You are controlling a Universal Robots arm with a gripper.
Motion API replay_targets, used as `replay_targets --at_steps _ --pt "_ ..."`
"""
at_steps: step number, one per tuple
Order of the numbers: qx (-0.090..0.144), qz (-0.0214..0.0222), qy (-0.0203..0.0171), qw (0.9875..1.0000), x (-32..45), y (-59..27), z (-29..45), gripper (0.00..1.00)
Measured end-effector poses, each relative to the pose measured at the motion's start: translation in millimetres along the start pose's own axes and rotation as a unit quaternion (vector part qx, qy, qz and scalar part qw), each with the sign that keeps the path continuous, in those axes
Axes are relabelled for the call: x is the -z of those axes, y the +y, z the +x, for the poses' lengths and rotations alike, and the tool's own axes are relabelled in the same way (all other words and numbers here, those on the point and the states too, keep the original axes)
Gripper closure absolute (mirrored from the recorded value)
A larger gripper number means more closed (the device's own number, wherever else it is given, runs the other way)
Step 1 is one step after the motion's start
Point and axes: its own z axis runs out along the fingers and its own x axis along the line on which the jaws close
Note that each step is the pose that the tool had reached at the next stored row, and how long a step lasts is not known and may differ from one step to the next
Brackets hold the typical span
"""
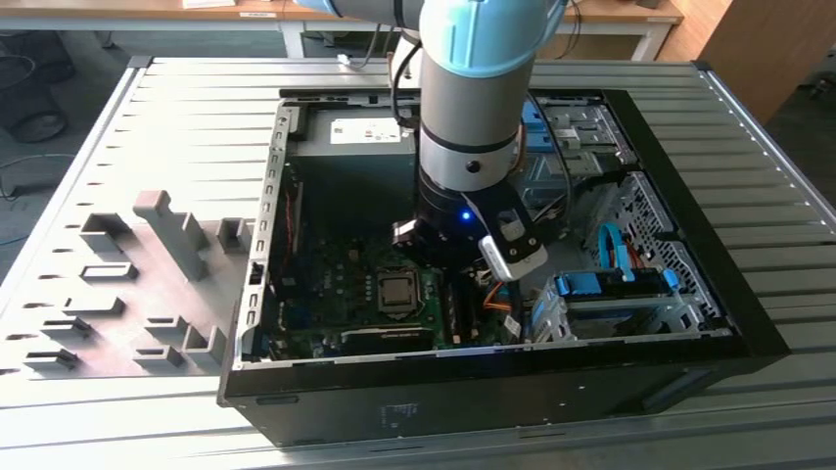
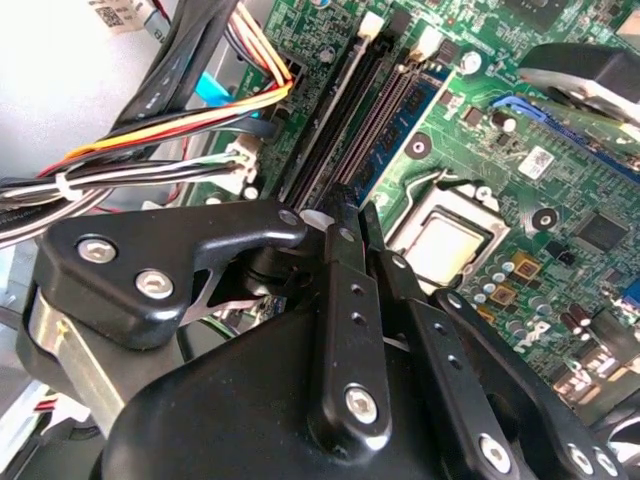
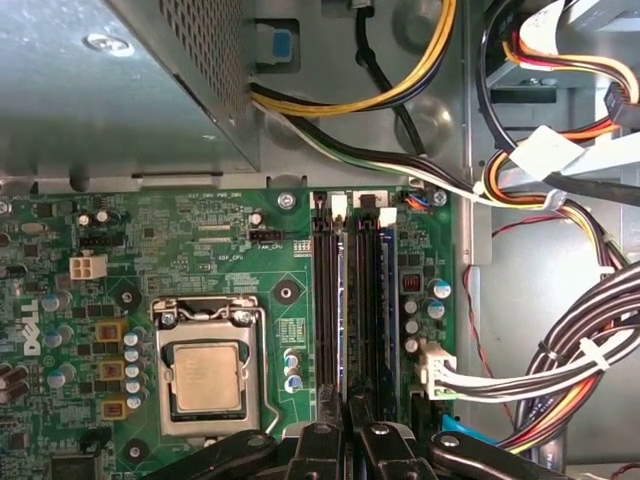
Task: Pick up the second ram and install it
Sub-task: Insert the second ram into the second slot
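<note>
My gripper (image 1: 449,276) reaches down into the open computer case (image 1: 261,294), over the motherboard's memory slots (image 3: 370,300). The second ram (image 2: 404,118), a slim stick with black chips, stands on edge in the slot nearest the processor socket (image 3: 205,375). In the first wrist view the second ram (image 3: 341,310) shows as a thin bluish edge running in between the fingers. The gripper (image 2: 352,208) has its black fingers drawn close together on the stick's near end. From the first wrist view the gripper (image 3: 348,438) sits right over that slot line.
Bundles of coloured cables (image 3: 560,360) run beside the slots, and a metal drive cage (image 3: 120,90) stands past the board. Grey fixture blocks (image 1: 157,245) sit on the slatted table at the exterior view's left. Blue-tabbed drive bays (image 1: 614,284) fill the case's right side.
</note>
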Motion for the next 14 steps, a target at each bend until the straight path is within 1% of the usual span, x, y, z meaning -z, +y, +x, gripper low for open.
replay_targets --at_steps 7,14 --pt "0.0 0.0001 0.0 1.0 -1.6 1.7 0.1 0.86" --pt "0.0 0.0017 0.0 1.0 -3.8 3.3 0.5 0.86"
